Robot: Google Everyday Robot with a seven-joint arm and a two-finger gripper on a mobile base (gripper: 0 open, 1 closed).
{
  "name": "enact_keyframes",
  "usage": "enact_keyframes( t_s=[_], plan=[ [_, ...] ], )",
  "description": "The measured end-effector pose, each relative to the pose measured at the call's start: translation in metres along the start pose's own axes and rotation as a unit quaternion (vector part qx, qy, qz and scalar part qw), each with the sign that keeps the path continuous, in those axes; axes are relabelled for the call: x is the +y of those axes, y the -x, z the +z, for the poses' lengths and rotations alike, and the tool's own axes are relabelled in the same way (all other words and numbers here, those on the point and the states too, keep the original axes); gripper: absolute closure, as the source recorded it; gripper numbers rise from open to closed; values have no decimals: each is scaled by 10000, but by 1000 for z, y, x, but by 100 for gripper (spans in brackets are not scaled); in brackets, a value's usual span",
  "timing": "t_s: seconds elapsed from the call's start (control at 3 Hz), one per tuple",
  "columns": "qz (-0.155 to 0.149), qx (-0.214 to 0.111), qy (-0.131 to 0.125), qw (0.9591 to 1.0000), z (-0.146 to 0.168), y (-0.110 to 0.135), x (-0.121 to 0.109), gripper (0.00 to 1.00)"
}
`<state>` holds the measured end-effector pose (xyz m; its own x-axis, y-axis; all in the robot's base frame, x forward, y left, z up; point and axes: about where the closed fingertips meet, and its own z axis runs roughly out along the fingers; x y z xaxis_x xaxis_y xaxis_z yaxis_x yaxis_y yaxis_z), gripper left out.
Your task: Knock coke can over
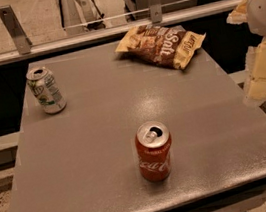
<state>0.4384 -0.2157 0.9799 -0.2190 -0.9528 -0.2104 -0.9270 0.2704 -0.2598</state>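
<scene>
Camera view: the coke can [154, 151] stands upright on the grey table [85, 182], in the front-centre part of the surface. Its long axis is vertical, the silver top with pull tab faces up, and the script logo faces the camera. Nothing touches it.

The gripper [262, 73] is at the frame's right edge, off the table's right side and above the level of the surface. Only pale, partly cropped portions of it show, and whether it is open or closed cannot be told. It holds nothing that can be seen.

Governing relation: the coke can lies well apart from the gripper, toward the frame's left and lower in the frame. The stretch of table between them is bare.

Assessment: no contact has been made and the can is not yet toppled. The approach would have to run across from the right side, and a sideways push high on the can's wall should tip it.

Other items: a white-and-green can [45, 90] stands at the far left and a chip bag [162, 45] lies at the far edge. Both are well apart from the coke can and off the likely line of approach.
</scene>
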Motion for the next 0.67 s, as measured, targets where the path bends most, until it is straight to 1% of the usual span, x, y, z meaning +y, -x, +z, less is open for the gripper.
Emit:
enact_keyframes(
  t_s=[0.33,0.67],
  plan=[
    [-6,-11,-11,10000,-1,0,0,0],
    [68,-358,93,9993,10,1,7,0]
  ],
)
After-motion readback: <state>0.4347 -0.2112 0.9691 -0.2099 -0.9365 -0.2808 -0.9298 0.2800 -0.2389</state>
